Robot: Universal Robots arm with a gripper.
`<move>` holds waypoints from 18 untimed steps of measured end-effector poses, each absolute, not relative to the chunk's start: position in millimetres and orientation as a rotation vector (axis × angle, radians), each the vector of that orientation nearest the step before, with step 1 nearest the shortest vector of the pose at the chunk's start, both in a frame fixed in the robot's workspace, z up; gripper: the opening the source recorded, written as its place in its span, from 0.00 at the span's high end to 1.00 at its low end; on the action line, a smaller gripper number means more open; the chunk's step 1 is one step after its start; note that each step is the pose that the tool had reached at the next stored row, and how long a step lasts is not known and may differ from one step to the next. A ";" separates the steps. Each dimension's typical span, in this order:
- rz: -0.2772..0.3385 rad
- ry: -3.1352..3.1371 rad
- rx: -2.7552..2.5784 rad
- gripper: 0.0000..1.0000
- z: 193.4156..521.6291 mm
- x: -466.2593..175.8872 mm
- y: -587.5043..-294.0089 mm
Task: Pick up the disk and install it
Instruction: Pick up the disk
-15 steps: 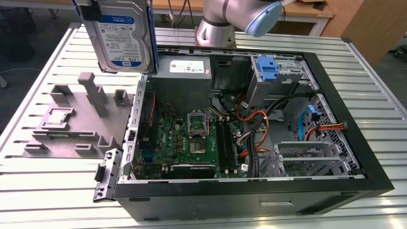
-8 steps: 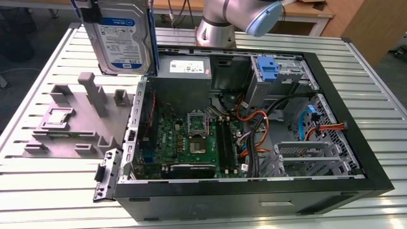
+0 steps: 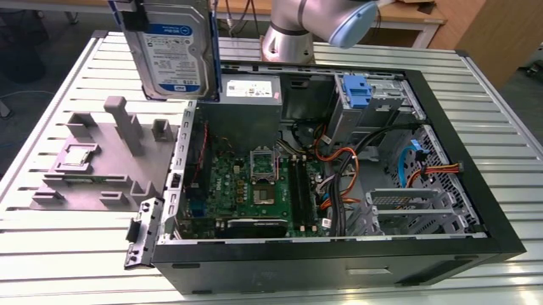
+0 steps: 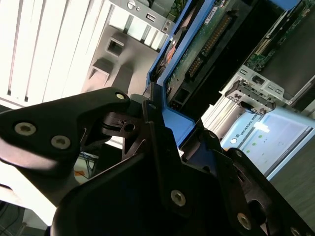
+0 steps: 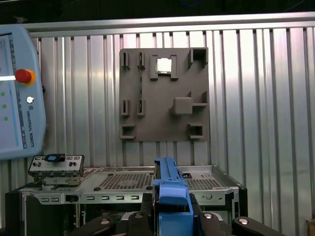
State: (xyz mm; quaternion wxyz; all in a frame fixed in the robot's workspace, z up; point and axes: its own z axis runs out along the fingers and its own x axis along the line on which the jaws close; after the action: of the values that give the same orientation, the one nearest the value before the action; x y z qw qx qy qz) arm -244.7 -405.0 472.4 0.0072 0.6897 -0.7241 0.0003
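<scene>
Pincer state: you have the pincer (image 4: 158,124) clamped on the disk (image 3: 170,51). In both wrist views its black fingers (image 4: 98,115) press against the blue rail (image 5: 170,194) from either side.
Disk location: in the air, off the table (image 3: 76,254), over the corner of the open computer case (image 3: 339,254) at the exterior view's left, near the power supply (image 3: 250,92). It touches nothing but the pincer.
Disk attitude: on edge, label side toward the exterior camera, circuit-board side toward the second wrist camera.
Disk relative to pincer: gripped at one narrow end, with the body reaching away from the fingers toward the case.
Why held so (judgement): an end grip leaves the drive's length free, which suits sliding it into a bay.
Case: it lies on its side with the panel off, so the motherboard (image 3: 254,184) and drive cage (image 3: 378,95) open upward. A bare blue bracket (image 3: 357,89) sits at the cage.
Grey fixture block (image 3: 93,165): on the table just beside the case, apart from the disk.
Progress (judgement): pick-up is done, and the install is not yet done.
</scene>
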 end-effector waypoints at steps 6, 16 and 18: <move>0.001 -2.264 2.157 0.64 472.3 -232.9 -405.0; 0.001 -2.264 2.157 0.64 471.9 -211.5 -405.0; 0.001 -2.264 2.157 0.64 471.7 -207.0 -405.0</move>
State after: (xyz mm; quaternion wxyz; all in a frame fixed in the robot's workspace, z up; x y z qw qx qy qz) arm -207.0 -405.0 471.7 0.0072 0.6897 -0.7241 0.0003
